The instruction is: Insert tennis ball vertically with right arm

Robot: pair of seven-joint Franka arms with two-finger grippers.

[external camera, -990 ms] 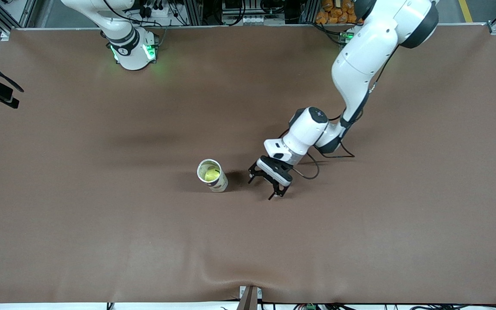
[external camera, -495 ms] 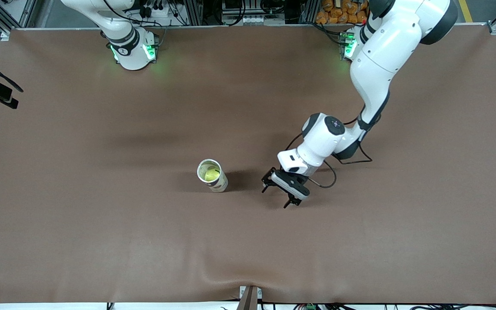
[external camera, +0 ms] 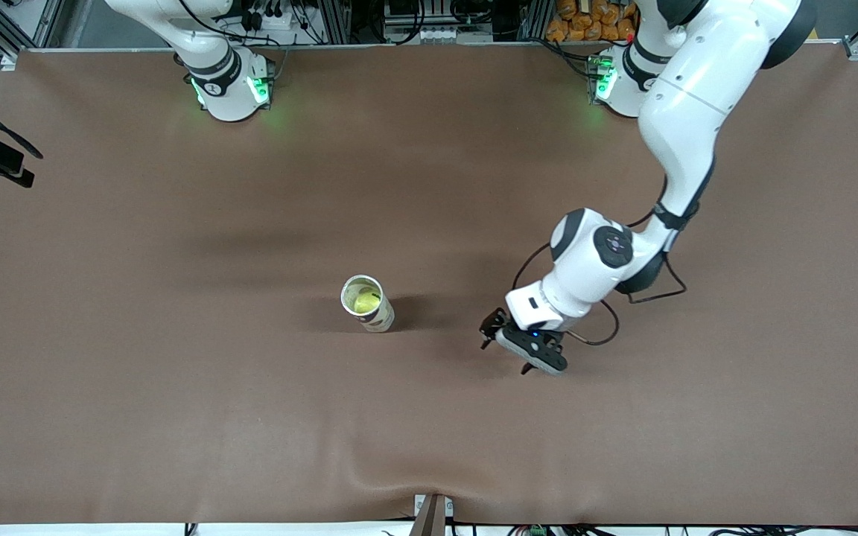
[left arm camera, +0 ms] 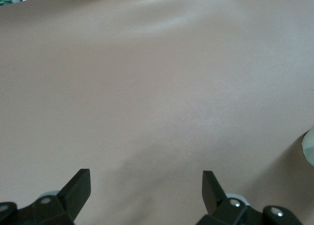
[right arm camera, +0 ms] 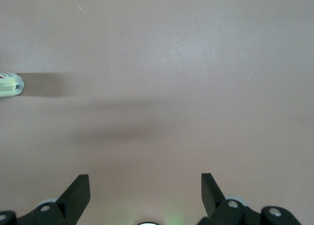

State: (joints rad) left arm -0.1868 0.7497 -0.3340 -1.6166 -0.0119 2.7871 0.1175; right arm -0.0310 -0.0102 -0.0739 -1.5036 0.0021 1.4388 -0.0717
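The left claw, spread and empty, has drawn away from the can toward its own end of the worktop. The tennis ball sits inside the upright can, so insertion looks done. The right claw, apparently parked near its base, is spread too.

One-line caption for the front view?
Ball sits inside the upright can; the open left end effector hangs beside it over the table.
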